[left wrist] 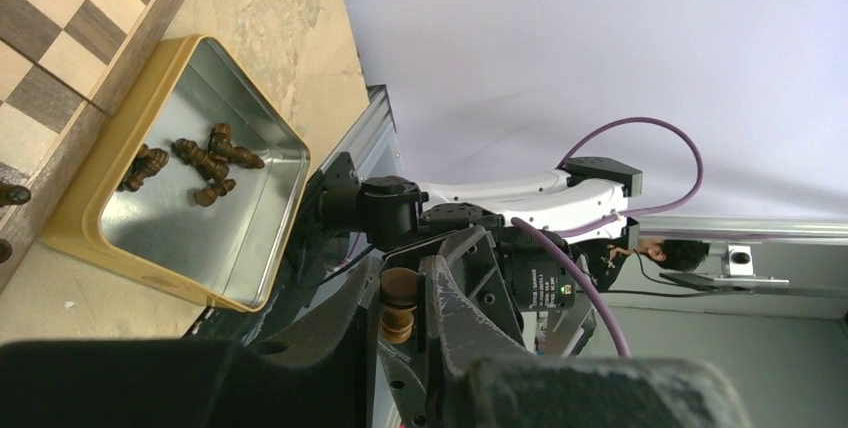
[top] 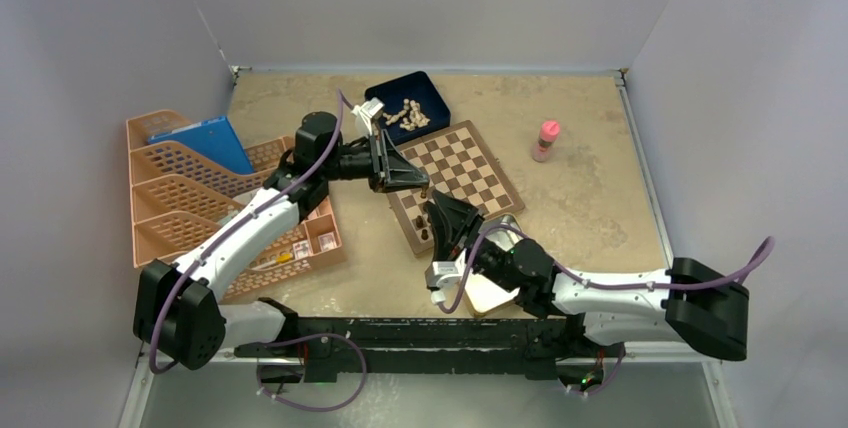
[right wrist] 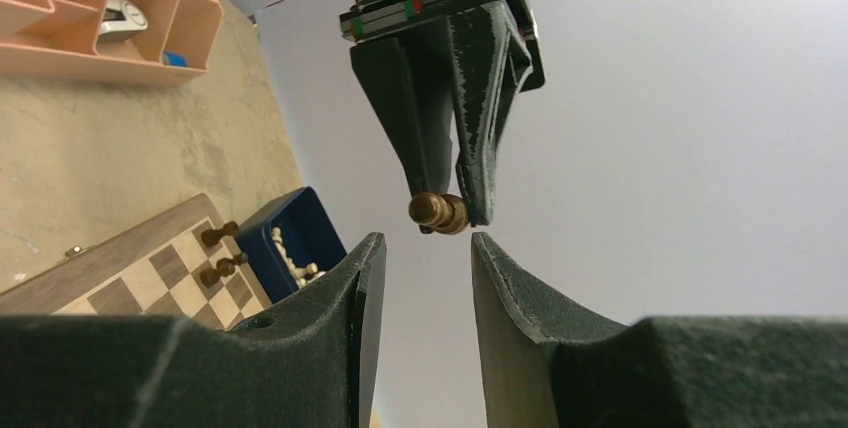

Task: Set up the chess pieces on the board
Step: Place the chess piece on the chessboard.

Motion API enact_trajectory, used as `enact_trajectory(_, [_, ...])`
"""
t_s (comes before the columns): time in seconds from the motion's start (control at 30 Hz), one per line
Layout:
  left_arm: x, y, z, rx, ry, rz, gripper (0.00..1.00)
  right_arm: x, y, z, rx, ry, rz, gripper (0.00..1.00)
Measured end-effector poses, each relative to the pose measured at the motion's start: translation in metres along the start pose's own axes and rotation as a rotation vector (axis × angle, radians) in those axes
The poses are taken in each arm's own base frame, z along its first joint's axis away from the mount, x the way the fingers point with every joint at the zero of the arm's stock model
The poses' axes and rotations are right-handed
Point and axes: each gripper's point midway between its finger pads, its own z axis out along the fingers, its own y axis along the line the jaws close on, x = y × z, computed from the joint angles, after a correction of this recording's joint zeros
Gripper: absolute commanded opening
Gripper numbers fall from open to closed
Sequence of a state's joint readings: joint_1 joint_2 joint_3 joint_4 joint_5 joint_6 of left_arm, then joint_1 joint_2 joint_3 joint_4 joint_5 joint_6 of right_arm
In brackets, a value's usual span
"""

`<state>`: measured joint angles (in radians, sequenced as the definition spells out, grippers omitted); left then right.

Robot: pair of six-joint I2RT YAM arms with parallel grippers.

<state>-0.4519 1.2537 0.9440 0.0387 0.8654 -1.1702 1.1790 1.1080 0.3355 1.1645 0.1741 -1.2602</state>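
My left gripper (left wrist: pixel 405 270) is shut on one dark brown chess piece (left wrist: pixel 398 305), held over the near left part of the board (top: pixel 470 163). In the right wrist view that chess piece (right wrist: pixel 440 213) pokes sideways out of the left gripper's tips, just above my open right gripper (right wrist: pixel 420 248), whose jaws are empty. The two grippers meet tip to tip: left gripper (top: pixel 422 188), right gripper (top: pixel 438 212). A few dark pieces (right wrist: pixel 220 253) stand on the board (right wrist: pixel 130 273). Several more dark pieces (left wrist: pixel 195 161) lie in the silver tin (left wrist: pixel 255 238).
A dark blue box (top: pixel 432 93) holding cream chessmen (top: pixel 408 115) sits behind the board. A pink bottle (top: pixel 545 140) stands to the right. An orange organiser (top: pixel 180 203) with a blue book (top: pixel 200 143) fills the left. The tin (top: pixel 488 296) lies mostly under my right arm.
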Motion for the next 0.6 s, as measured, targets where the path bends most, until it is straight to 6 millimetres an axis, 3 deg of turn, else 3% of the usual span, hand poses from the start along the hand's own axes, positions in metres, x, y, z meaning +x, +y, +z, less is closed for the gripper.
enact_trajectory(0.6, [0.004, 0.015, 0.003, -0.007, 0.007, -0.032, 0.05, 0.000, 0.017, 0.004, -0.040, 0.001, -0.029, 0.39])
